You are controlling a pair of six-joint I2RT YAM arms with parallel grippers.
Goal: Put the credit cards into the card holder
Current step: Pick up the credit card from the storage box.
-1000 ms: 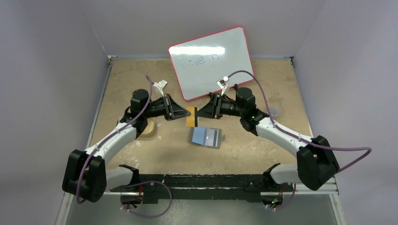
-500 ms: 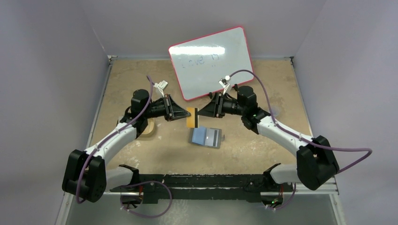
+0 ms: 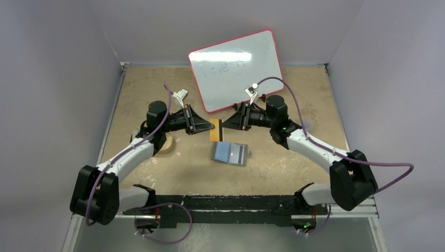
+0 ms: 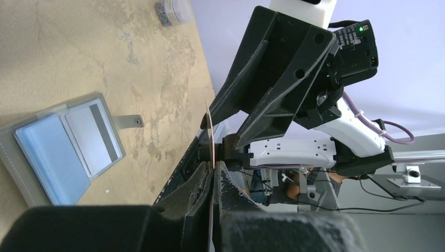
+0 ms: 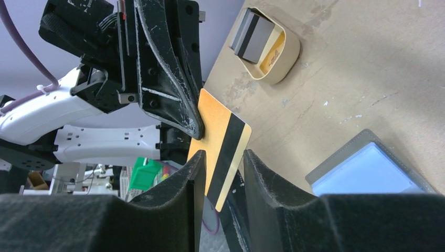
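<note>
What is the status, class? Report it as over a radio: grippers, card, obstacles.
Left gripper shut on orange card, held aloft. Right gripper open, jaws either side of it. Wallet open on table nearby; nothing blocking.

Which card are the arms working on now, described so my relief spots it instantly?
Start at the red-edged whiteboard at the back. Just in front, in mid-air, the left fingers pinch a card that sits between the right fingers, behind the open card holder. It alone is orange with a black stripe; the holder's cards are pale blue and grey.
</note>
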